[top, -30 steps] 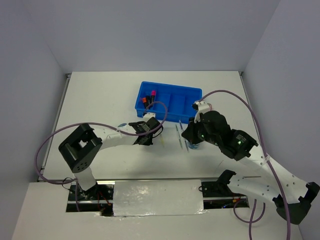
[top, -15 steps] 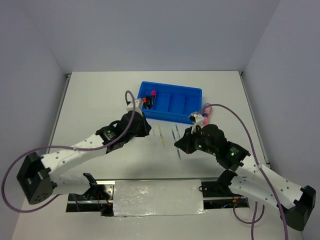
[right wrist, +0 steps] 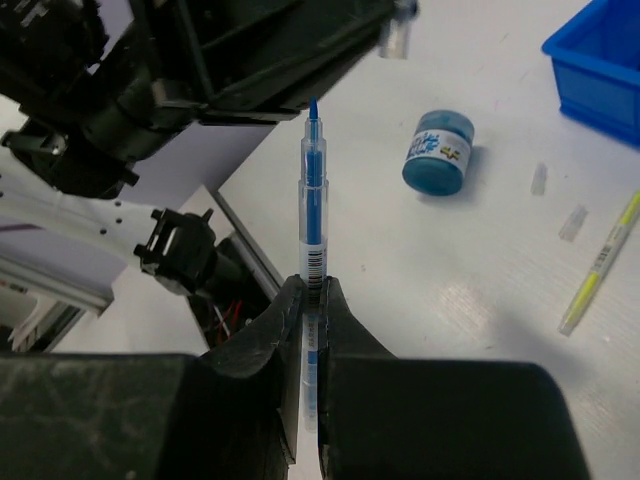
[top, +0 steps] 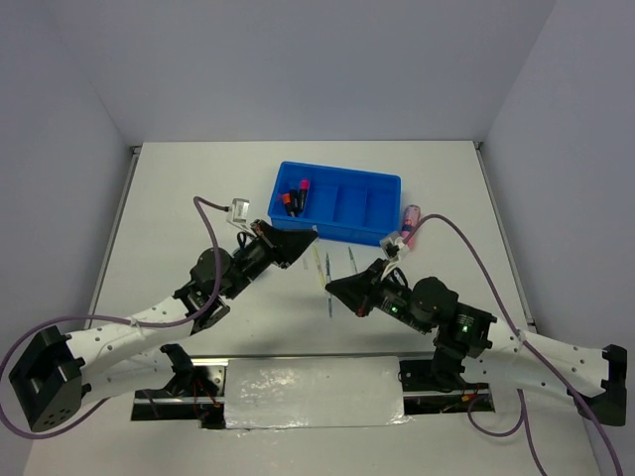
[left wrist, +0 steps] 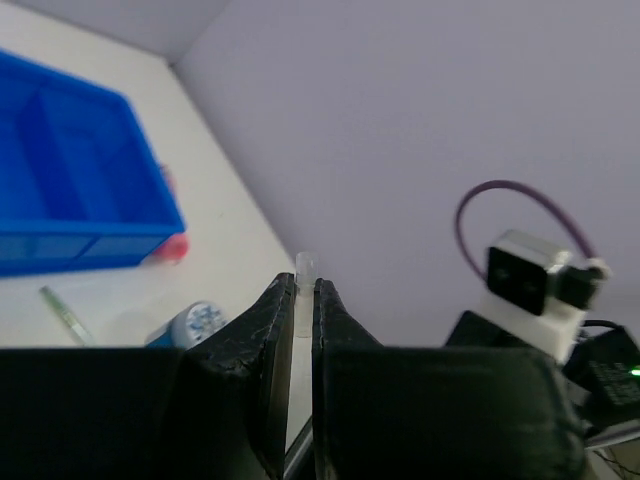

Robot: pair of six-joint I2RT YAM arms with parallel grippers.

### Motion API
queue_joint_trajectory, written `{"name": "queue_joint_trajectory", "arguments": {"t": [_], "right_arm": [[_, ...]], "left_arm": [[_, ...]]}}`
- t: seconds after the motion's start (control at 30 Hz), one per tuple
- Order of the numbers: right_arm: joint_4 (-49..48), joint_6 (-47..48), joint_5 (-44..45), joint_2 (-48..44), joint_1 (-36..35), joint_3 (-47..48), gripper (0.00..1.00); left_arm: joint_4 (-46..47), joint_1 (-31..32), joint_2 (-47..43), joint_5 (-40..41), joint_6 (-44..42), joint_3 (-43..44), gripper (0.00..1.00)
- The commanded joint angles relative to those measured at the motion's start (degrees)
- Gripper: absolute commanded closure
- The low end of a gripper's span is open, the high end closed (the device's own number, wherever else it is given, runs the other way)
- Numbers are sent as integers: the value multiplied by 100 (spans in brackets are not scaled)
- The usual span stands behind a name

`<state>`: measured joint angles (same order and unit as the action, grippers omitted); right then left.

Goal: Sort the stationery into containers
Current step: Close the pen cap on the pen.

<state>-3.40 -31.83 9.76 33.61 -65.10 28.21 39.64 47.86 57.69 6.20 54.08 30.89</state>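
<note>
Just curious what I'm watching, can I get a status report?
Both shut: left fingers pinch a small clear piece, right fingers a blue pen. Neither in the blue tray yet. Path to it looks open.

The right gripper now sits lower, near centre, pointing left and clamping a blue pen. The left gripper, pinching a clear cap, now points right. A pink tube shows at upper right.

Highlighters in tray's L compt; pens on table in front; tube to R.
</note>
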Motion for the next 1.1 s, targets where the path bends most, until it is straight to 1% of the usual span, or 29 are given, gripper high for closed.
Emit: {"name": "queue_joint_trajectory", "arguments": {"t": [0.0,0.1,0.17,0.3,0.67,1.07], "right_arm": [[-433,-42,720,67,-143,97,100],[-241,-7,808,216,-143,202,100],[-57,80,808,374,-152,395,100],[-91,178,633,585,-152,545,100],[32,274,650,691,-152,739,100],[173,318,738,709,-152,827,100]], "left_arm": [[1687,75,23,-268,164,48,100],[1749,101,-56,-206,59,31,100],[1618,110,-91,-241,50,92,100],[1635,119,-65,-321,58,92,100],[1213,154,-21,-356,-100,233,100],[1099,163,102,-488,-126,303,100]]}}
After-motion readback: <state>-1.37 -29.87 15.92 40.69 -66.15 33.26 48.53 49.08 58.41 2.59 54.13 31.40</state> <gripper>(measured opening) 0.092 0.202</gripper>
